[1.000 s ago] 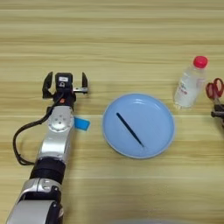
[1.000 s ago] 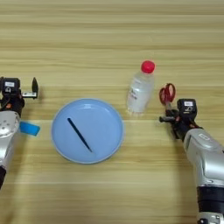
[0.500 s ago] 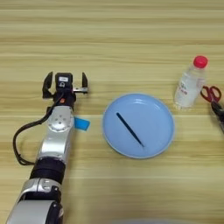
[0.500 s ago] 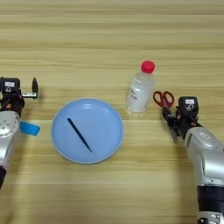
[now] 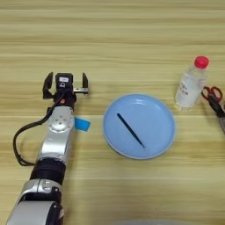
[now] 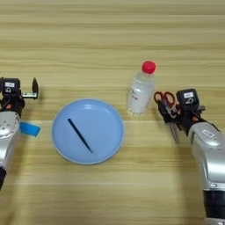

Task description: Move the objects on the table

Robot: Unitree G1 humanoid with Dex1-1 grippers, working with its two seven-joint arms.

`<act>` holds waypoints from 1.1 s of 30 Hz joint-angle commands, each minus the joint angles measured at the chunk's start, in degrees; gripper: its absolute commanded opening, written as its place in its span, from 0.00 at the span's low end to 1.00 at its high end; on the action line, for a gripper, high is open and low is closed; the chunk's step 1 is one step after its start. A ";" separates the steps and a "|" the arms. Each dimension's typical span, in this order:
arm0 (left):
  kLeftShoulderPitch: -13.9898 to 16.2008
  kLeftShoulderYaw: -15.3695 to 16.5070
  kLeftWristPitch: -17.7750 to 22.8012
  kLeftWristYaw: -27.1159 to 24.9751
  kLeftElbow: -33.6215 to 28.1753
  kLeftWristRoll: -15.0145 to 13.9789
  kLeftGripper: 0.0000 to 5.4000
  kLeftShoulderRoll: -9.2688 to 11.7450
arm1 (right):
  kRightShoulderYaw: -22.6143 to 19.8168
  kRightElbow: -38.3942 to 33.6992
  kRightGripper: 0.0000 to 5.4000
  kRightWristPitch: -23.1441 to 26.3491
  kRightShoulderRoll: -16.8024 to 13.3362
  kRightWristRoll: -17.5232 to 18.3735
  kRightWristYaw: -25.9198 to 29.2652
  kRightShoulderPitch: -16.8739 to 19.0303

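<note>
- Objects first, nearest stuff up: a light blue plate sits mid-table with a thin dark stick lying diagonally in it.
- Just left of the plate, the small blue strip lies flat on the table, half tucked under the left arm, so only its right end shows.
- On the right side, the right gripper is on the red-handled scissors. The black fingers are opening around the handle and blade junction, red loops poking out toward the bottle, silver blades pointing back toward the robot. Can't tell for sure if the scissors are lifted or resting on the wood.
- Clear bottle with the red cap stands upright just left of the scissors' loops, near but not touching as far as I can see.
- Furthest back, the left gripper is parked over bare wood, fingers spread wide, holding nothing.
- What could go wrong, imo: that bottle is tall, light and right next to the scissor handles. Any swing leftward could clip it and tip it over, maybe rolling it into the plate.
- Also the hold is opening, so the scissors could pivot or slip out.
</note>
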 commanded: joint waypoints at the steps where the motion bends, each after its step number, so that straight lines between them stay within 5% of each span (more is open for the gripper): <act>1: -0.63 0.24 0.14 -0.02 -0.21 -0.22 1.00 0.13 | 2.11 -4.65 0.85 2.20 -1.92 0.08 3.02 1.93; 9: -0.64 0.21 0.15 0.02 -0.11 -0.16 1.00 0.13 | 3.19 -7.96 1.00 2.88 -1.13 2.22 6.22 2.48; 33: -0.58 0.14 0.15 0.04 -0.15 -0.10 1.00 0.11 | 5.97 -1.72 1.00 -3.59 2.18 1.89 6.41 -2.57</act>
